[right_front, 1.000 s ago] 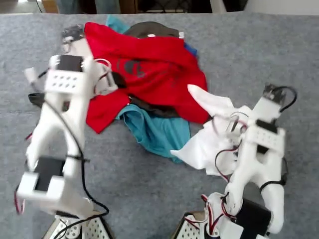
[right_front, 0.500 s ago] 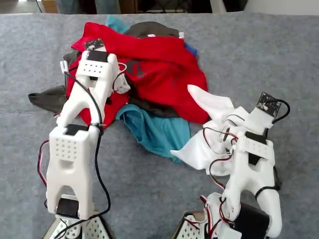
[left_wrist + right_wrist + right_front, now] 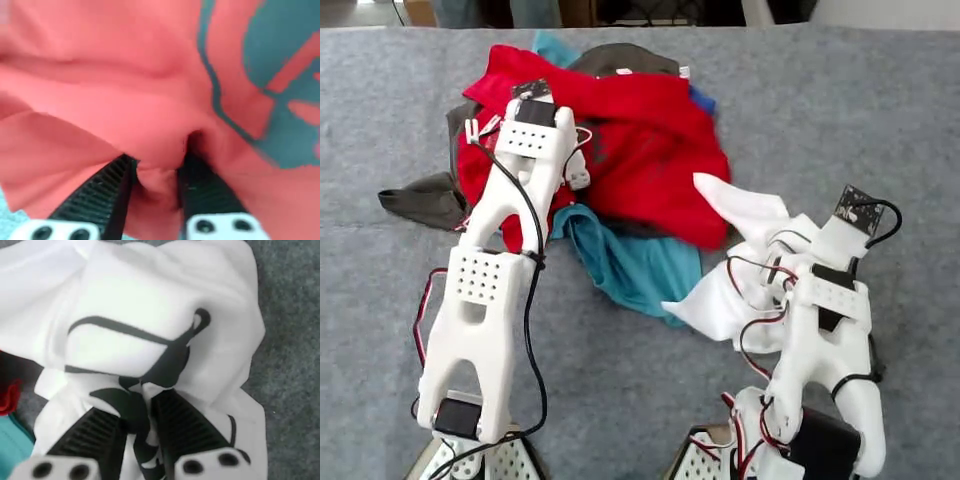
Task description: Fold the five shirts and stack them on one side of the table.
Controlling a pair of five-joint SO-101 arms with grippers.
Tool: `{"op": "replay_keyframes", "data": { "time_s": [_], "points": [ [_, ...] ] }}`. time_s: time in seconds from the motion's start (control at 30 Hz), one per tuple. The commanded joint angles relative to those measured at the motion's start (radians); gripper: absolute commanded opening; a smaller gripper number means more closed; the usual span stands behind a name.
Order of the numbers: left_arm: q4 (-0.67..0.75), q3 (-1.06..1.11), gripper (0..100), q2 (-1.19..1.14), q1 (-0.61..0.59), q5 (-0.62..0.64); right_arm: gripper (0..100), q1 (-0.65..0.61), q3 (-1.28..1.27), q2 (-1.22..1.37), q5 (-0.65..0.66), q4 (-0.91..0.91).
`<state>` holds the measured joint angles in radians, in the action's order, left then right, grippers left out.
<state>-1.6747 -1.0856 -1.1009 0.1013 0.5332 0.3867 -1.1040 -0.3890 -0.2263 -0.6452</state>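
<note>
My left claw (image 3: 155, 165) pinches the red shirt (image 3: 650, 150) at eleven o'clock, my right claw (image 3: 142, 410) the white shirt (image 3: 715, 295) at four. I'm likely separating the pile; next, pull one clear and flatten it.

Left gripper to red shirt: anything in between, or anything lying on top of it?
Nothing visible. The left gripper pinches a fold of the red shirt, which lies atop the pile, over the teal shirt and dark shirt. The right gripper grips the white shirt alongside.
</note>
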Motion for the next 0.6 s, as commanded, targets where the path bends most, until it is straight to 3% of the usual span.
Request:
{"op": "replay_keyframes", "data": {
  "time_s": [0.0,0.2,0.57],
  "points": [
    [-0.077,-0.094,3,-0.006,-0.013,-0.009,1.3,-0.020,-0.024,0.004,-0.011,0.002],
    [-0.086,-0.243,3,0.054,-0.163,-0.077,1.4,-0.020,-0.024,0.004,-0.011,0.002],
    [-0.086,-0.242,3,0.381,-0.622,-0.275,1.4,-0.021,-0.024,0.004,-0.011,0.000]
  ]
}}
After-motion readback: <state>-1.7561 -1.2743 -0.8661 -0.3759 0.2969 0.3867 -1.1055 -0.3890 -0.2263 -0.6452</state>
